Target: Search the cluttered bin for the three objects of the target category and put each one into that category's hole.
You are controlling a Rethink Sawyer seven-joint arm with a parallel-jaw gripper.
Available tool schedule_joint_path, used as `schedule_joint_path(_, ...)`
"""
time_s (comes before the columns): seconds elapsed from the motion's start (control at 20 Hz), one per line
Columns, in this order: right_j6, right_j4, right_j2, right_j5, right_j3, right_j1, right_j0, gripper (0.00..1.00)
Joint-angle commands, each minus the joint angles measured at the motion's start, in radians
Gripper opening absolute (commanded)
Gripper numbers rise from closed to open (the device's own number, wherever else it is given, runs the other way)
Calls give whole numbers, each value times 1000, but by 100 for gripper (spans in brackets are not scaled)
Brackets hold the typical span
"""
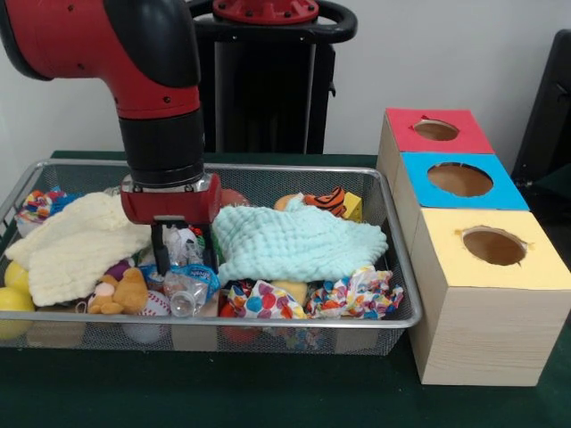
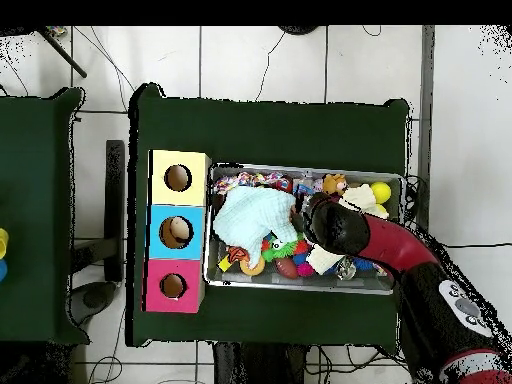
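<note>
The silver wire-mesh bin [image 1: 294, 169] lies on the green table, full of clutter; it also shows in the overhead view [image 2: 300, 170]. My gripper [image 1: 185, 263] reaches down into the bin's left-middle, between a cream cloth [image 1: 76, 245] and a mint cloth [image 1: 294, 241]. Its black fingers [image 1: 160, 250] stand apart, with a crumpled white wrapper [image 1: 185, 242] between them. A clear plastic bottle [image 1: 186, 299] lies just below. Three boxes with holes stand beside the bin: red [image 1: 437, 131], blue [image 1: 459, 180], yellow [image 1: 493, 247]. In the overhead view the arm [image 2: 345, 232] hides the gripper.
A small teddy [image 1: 120, 292], a baseball [image 1: 153, 303], yellow balls [image 1: 13, 290], a tiger-striped toy [image 1: 326, 201] and crumpled coloured paper [image 1: 357, 294] lie in the bin. In the overhead view the boxes [image 2: 176, 232] stand at the bin's left.
</note>
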Motion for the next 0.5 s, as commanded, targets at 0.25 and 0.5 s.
schedule_joint_path(0.25,23,-111,109,-89,62,75,-8,0)
schedule_joint_path(0.5,36,-112,103,-84,58,72,-4,0)
